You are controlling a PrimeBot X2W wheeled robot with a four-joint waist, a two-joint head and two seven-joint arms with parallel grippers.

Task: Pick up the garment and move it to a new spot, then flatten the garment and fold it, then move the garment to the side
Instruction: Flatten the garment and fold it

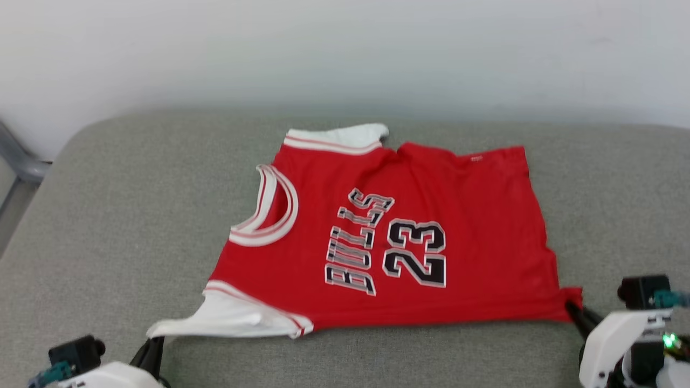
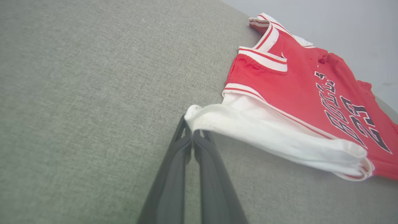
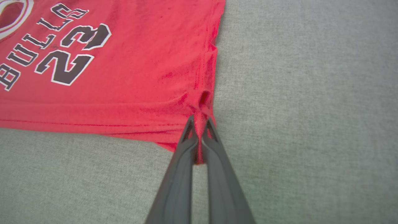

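The garment (image 1: 399, 237) lies front-up on the grey padded surface (image 1: 135, 215), collar to the robot's left. The left end effector (image 2: 192, 133) is pinched shut on the tip of the near white sleeve (image 2: 279, 140) & the right end effector (image 3: 199, 124) is pinched shut on the near hem corner (image 3: 203, 107). Prob. the flattening step: pull both grips apart & toward the robot evenly, kept low, so the near edge goes taut w/o bunching. Watch the thin sleeve-tip hold, which could slip, & the far sleeve (image 1: 337, 137), which looks partly tucked.
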